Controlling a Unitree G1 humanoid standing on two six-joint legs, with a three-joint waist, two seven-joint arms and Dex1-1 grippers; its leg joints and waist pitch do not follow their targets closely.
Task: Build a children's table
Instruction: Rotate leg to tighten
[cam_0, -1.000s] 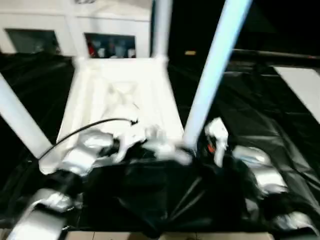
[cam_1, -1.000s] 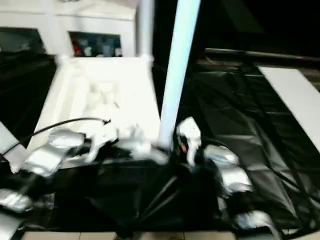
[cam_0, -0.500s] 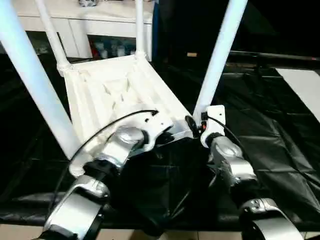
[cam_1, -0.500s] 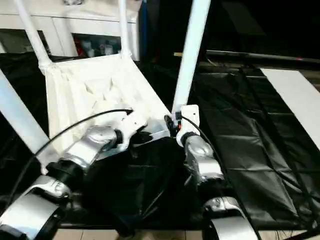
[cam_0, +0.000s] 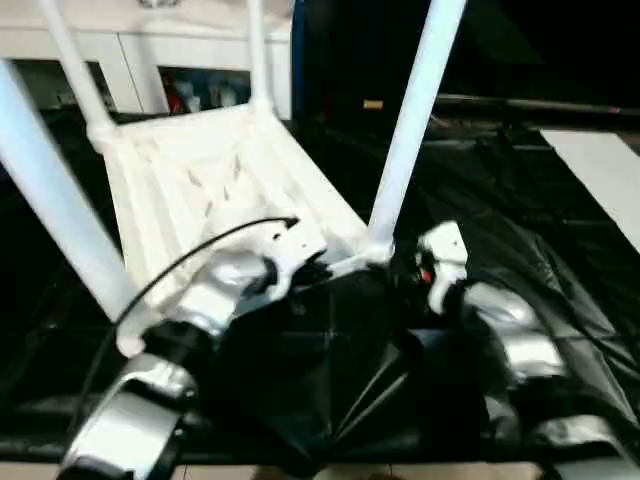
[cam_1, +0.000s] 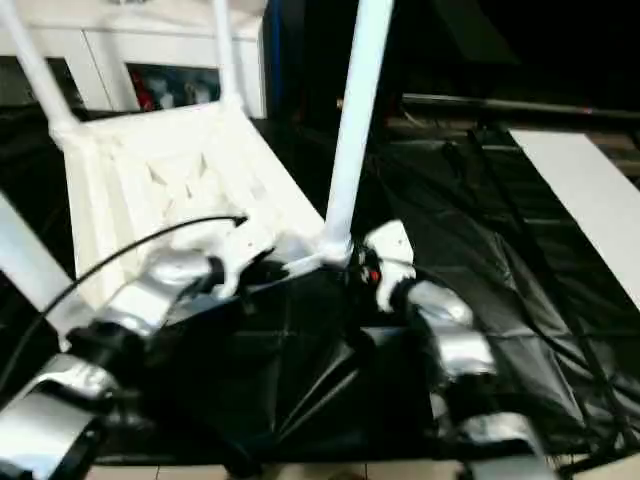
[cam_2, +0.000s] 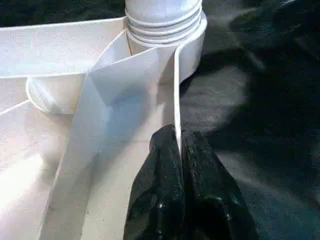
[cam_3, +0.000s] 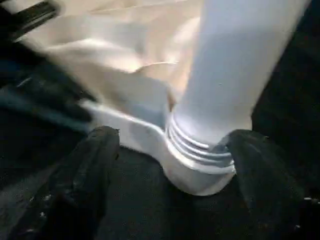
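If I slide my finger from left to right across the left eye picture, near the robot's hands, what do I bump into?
Near left table leg → left gripper, pinching the tabletop's rim → near right table leg → right gripper → black sheet.

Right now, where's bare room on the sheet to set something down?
Free: the black sheet right of the right hand, out toward the white panel; also the sheet in front of the table top, between the forearms. Crowded: the near corner socket, where the left hand pinches the rim and the right hand's fingers flank the leg.
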